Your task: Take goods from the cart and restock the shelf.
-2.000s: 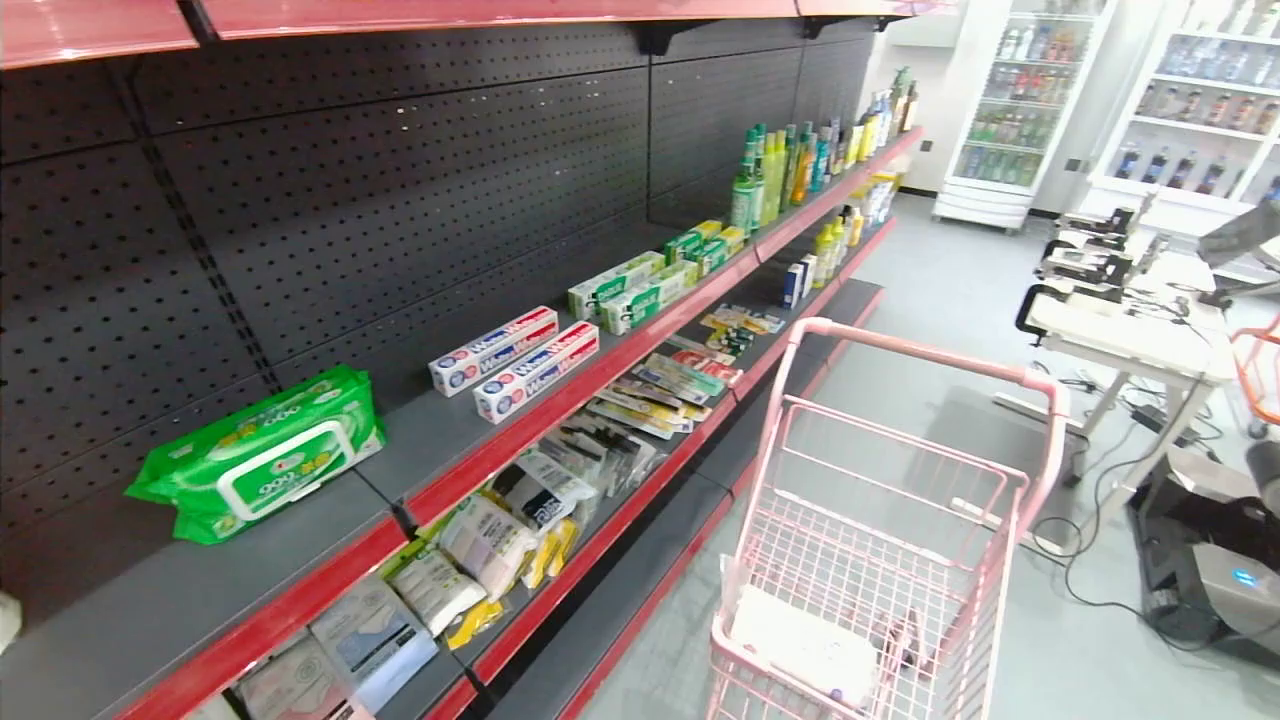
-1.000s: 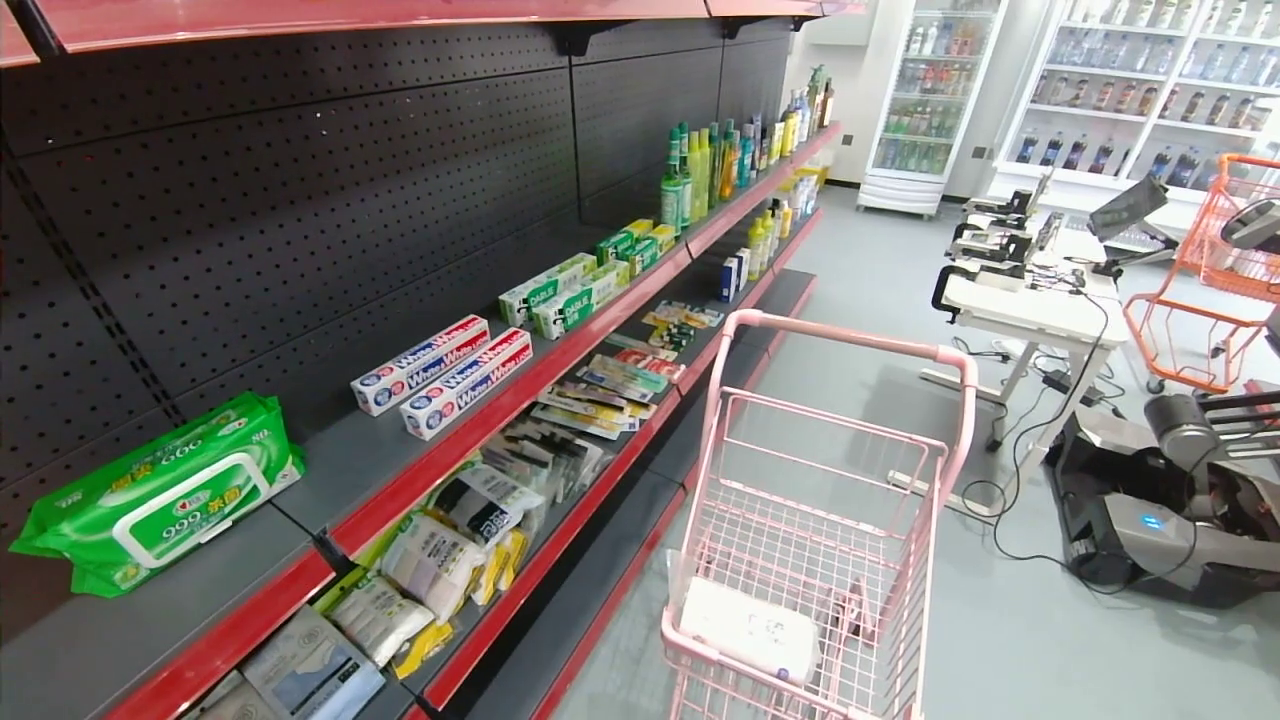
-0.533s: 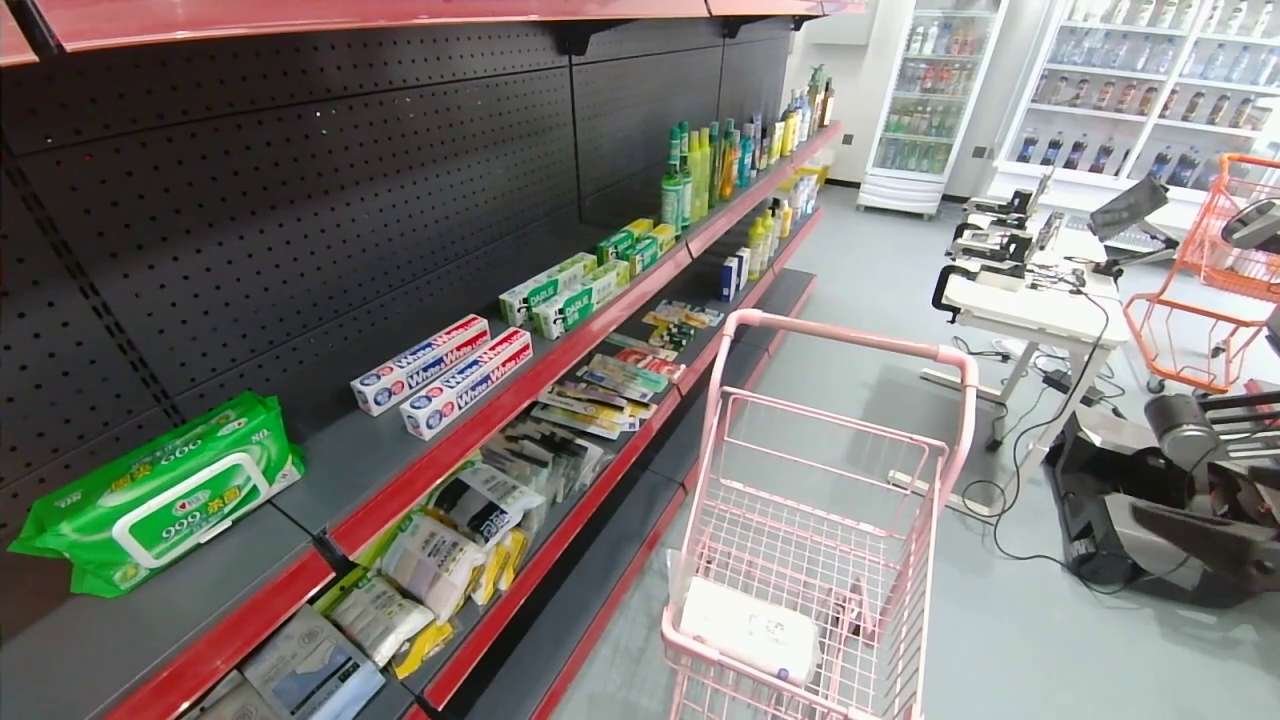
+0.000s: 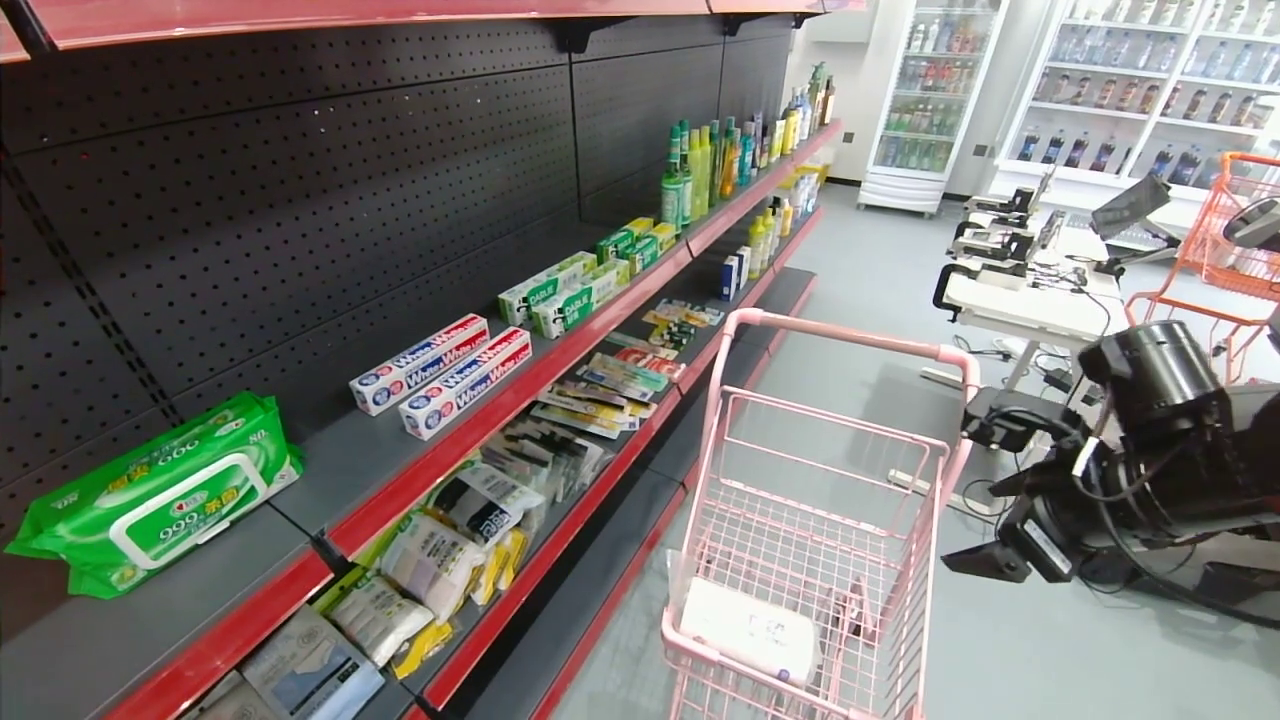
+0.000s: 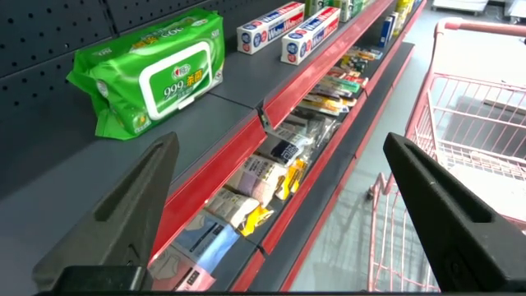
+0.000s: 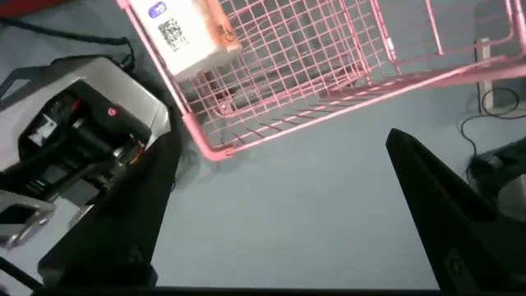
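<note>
Aisle shelf [image 4: 340, 465] partly stocked; white pack [image 4: 745, 630] sits in cart [image 4: 850, 335], not yet picked. L gripper [image 5: 279, 164] & R gripper [image 6: 279, 148]: fingers wide, empty.

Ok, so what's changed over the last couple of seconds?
The right gripper has swung over from the right edge to beside the cart, open and empty. The head camera turned early on, so the shelf only seemed to slide. The white pack in the cart and the goods on the shelf stayed put.
</note>
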